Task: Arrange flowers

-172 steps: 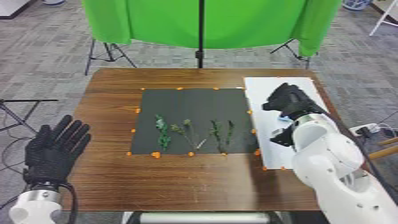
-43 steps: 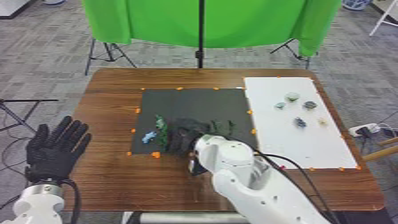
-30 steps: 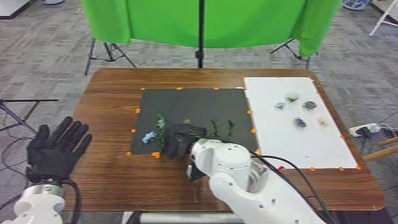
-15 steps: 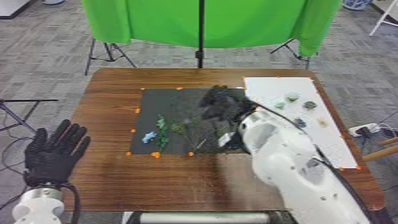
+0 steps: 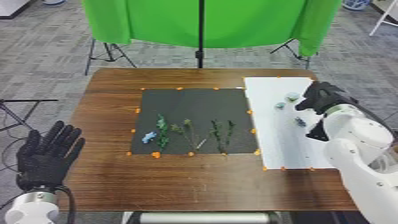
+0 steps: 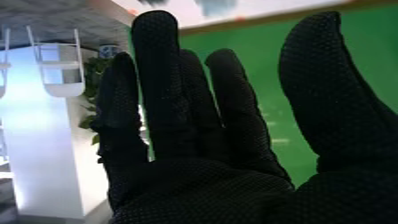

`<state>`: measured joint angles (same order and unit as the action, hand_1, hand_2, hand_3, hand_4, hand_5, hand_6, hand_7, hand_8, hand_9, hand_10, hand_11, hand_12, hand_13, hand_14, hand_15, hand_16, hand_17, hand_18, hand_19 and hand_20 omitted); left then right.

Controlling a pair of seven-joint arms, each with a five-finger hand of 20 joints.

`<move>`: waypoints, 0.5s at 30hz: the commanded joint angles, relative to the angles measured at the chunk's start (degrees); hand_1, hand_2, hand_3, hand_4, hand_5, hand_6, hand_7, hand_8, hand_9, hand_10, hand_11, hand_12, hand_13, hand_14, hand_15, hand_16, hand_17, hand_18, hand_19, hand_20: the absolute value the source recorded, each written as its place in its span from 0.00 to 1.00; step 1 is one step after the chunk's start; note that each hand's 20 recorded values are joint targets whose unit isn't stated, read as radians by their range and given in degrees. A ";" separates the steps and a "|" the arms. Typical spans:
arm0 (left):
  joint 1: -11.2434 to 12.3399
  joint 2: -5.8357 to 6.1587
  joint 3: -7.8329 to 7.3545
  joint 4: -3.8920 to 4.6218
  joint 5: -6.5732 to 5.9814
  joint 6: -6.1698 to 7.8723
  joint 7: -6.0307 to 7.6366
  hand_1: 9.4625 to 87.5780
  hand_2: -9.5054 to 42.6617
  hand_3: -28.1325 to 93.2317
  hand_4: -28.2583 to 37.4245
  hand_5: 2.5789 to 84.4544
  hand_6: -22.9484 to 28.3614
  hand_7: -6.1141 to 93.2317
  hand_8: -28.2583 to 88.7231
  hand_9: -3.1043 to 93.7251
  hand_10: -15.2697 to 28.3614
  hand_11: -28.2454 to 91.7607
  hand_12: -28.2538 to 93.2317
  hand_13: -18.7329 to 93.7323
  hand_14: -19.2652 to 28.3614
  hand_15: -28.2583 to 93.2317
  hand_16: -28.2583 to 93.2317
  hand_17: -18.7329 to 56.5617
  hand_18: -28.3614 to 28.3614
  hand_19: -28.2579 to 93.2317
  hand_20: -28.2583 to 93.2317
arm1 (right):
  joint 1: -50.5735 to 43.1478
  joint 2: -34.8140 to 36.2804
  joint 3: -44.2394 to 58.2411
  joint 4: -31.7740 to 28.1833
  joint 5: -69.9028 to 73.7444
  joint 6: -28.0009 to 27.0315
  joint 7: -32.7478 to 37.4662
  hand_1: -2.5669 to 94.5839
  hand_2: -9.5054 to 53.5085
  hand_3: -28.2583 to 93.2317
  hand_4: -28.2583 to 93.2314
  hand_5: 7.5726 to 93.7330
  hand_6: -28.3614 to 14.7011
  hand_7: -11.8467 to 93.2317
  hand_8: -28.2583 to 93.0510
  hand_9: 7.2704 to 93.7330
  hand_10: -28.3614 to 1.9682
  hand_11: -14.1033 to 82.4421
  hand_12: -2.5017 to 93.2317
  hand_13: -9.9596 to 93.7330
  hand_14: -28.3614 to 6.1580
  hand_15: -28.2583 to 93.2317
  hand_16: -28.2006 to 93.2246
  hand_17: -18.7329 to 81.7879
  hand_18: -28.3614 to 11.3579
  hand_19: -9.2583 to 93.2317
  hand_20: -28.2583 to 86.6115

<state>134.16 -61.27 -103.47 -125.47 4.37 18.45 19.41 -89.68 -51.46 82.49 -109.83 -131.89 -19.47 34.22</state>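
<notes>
My right hand is over the right part of the white sheet, above the spot where some of the small flower heads lie. In the right wrist view that hand has straight fingers, its thumb apart, and holds nothing. Pale green flower heads and a dark blue one lie on the sheet beside it. On the black mat, a light blue flower lies left of a leafy green stem. Thin stems and two more green sprigs lie further right. My left hand is open off the table's left edge.
Orange markers line the mat and sheet on the brown table. A green screen on a dark stand rises beyond the far edge. Stools show in the right wrist view.
My right hand has moved from the stems on the black mat rightward and away to the white sheet. Since the earliest frame, the light blue flower has appeared beside the left stem.
</notes>
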 commanded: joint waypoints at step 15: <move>-0.93 -0.57 1.12 0.44 -0.46 0.80 -1.91 0.25 0.47 0.80 0.00 0.56 0.65 0.17 0.17 0.48 0.71 0.41 0.32 0.51 0.72 0.54 0.18 0.17 0.75 0.55 0.35 | -5.49 -0.41 -3.36 8.43 -8.20 7.08 -3.13 0.69 0.00 0.73 0.00 0.67 0.64 0.25 0.14 0.65 0.52 0.30 0.20 0.71 0.62 0.60 0.54 0.47 0.21 0.84 0.58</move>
<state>133.67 -61.62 -102.88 -125.46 4.17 18.65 18.73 -92.74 -52.23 80.37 -106.36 -133.68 -22.29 34.04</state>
